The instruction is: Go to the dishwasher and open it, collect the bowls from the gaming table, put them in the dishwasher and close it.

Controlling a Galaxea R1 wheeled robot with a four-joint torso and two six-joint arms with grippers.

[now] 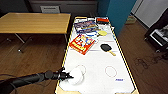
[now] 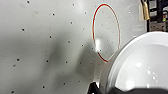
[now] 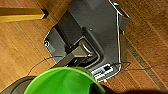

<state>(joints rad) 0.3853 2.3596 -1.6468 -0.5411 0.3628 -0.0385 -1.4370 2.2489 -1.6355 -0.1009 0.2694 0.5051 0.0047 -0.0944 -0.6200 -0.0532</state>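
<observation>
In the head view, the left arm reaches in across the near corner of the gaming table (image 1: pixel 100 62), a long counter with a smooth white top and yellow-edged sides. Its left pincer (image 1: pixel 67 75) meets the rim of a round white bowl (image 1: pixel 75 76) that sits on the counter top near that corner, just beside a faint red ring (image 1: pixel 110 71) printed on the surface. Farther along the counter lie a red box (image 1: pixel 82 44), a black paddle (image 1: pixel 107 48) with a wooden handle and some printed boards. A wooden desk (image 1: pixel 35 22) stands well apart to the side.

The left wrist view shows the glossy white bowl (image 2: pixel 140 67) large and close, its rim at the dark tips of the pincer, which seems to be pinching that rim, though how far it has closed cannot be told. The bowl looks clean, smooth and shallow, so a rim pinch could slip.

The right wrist view looks down on the wooden floor (image 3: pixel 22 50) and the robot's dark base, with a bright green plastic bowl (image 3: pixel 62 81) close under the camera. It appears to be carried by the right pincer, but the grip itself cannot be made out.

The step in hand seems to be collecting the bowls; the next move calls for a firm hold and a level lift.
</observation>
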